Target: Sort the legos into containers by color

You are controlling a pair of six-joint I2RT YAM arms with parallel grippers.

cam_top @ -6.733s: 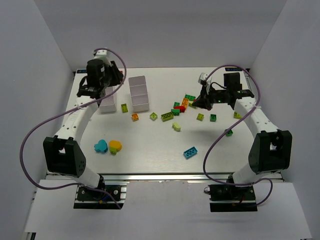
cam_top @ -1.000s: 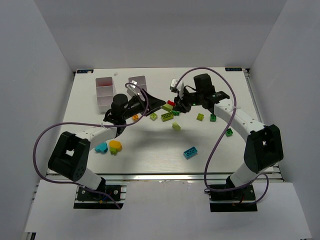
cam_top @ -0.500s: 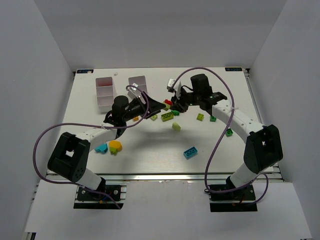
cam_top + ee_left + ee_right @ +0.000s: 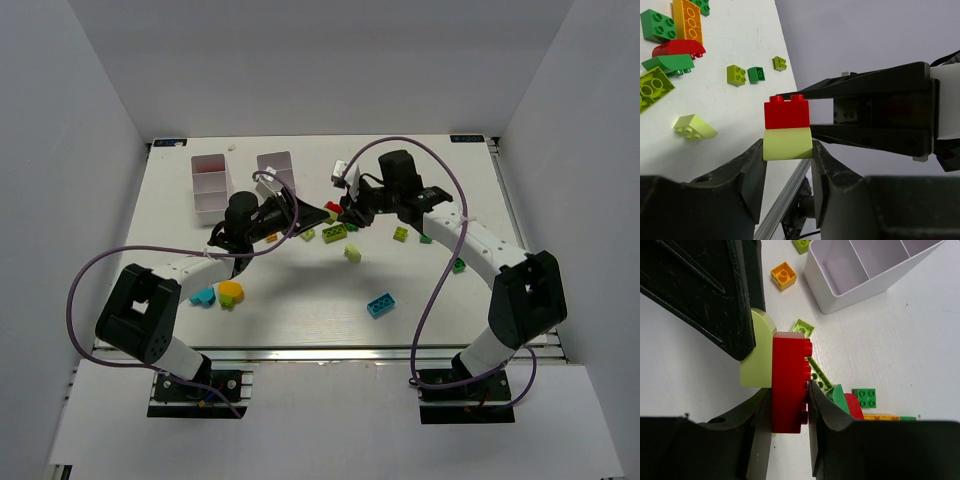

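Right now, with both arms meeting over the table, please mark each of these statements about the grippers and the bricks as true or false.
1. The left gripper is shut on the lime-yellow brick. True.
2. The right gripper grips an orange brick. False: it grips the red brick.
3. The red brick and the lime-yellow brick are stuck together. True.
4. The cyan brick lies inside a tray. False: it lies on the table, nearer the arm bases.
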